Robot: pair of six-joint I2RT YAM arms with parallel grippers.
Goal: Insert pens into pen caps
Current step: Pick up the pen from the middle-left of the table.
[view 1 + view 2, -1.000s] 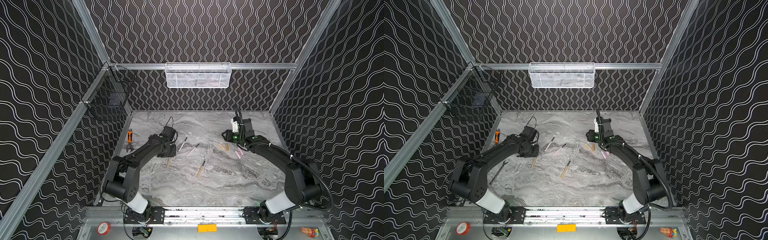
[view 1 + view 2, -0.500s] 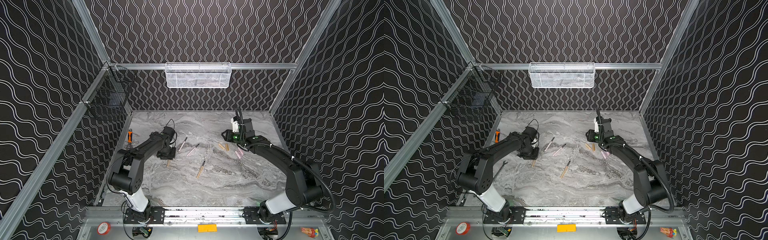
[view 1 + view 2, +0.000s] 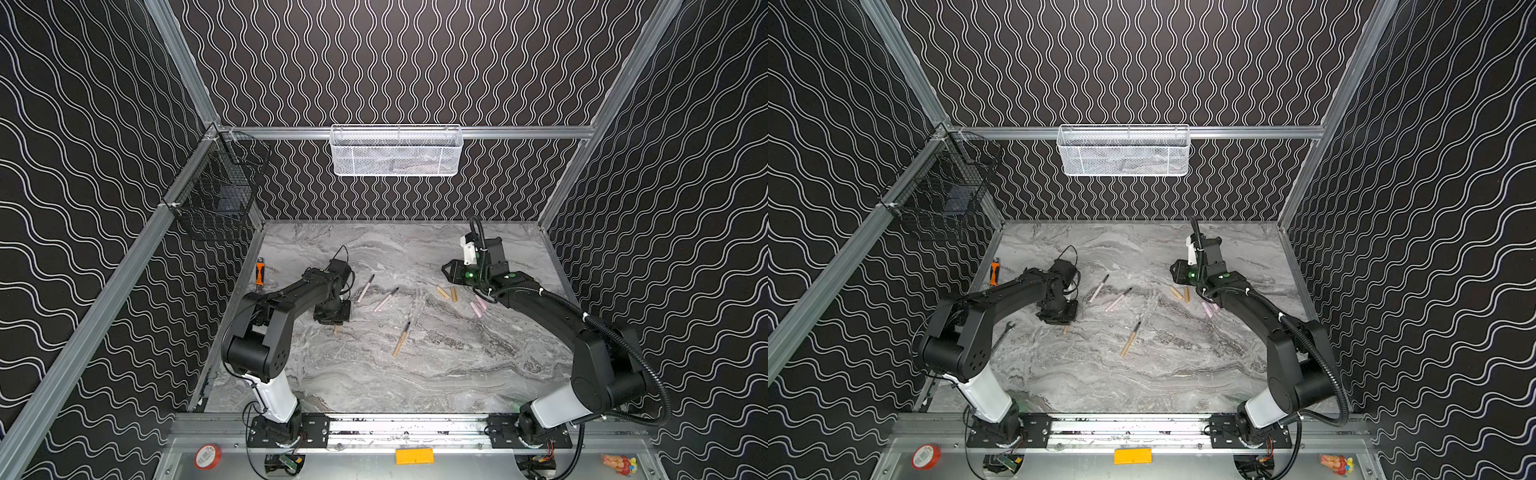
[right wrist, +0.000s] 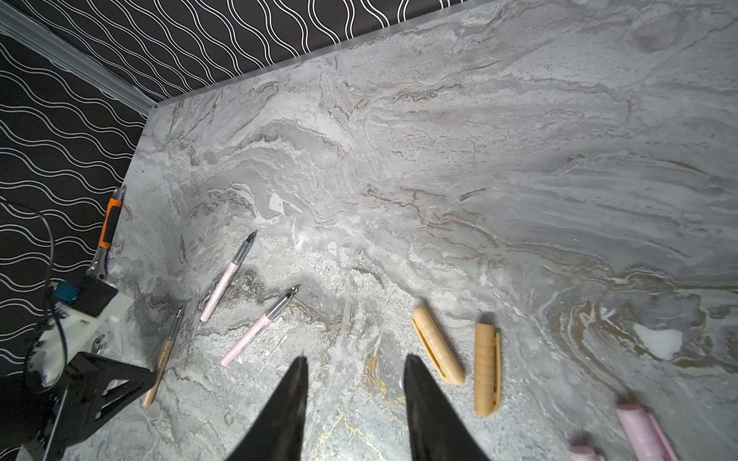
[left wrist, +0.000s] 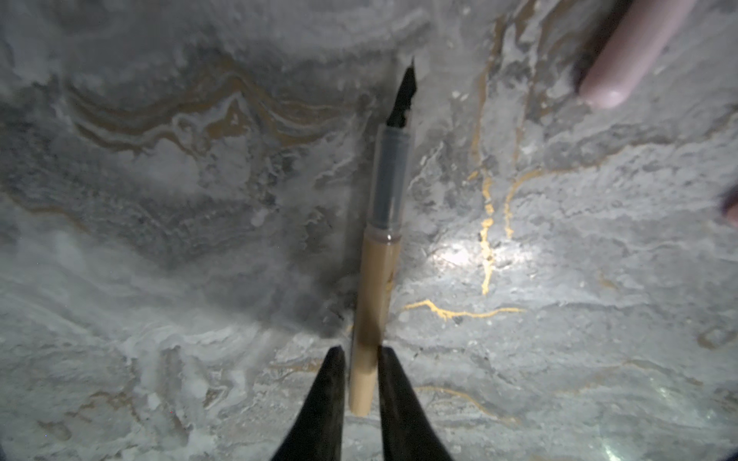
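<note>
Though slim, tan pen (image 5: 375, 303) on veined marble (image 5: 159, 239)

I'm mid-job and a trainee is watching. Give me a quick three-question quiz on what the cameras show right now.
1. True or false: the right hand holds a cap.
2. Which pen lies between the fingers of the left hand? A) tan B) pink C) none
3. How many caps lie loose on the table?

Key:
1. False. It is open and empty.
2. A. It is the tan pen, flanked near its back end.
3. Four: two tan, two pink.
</note>
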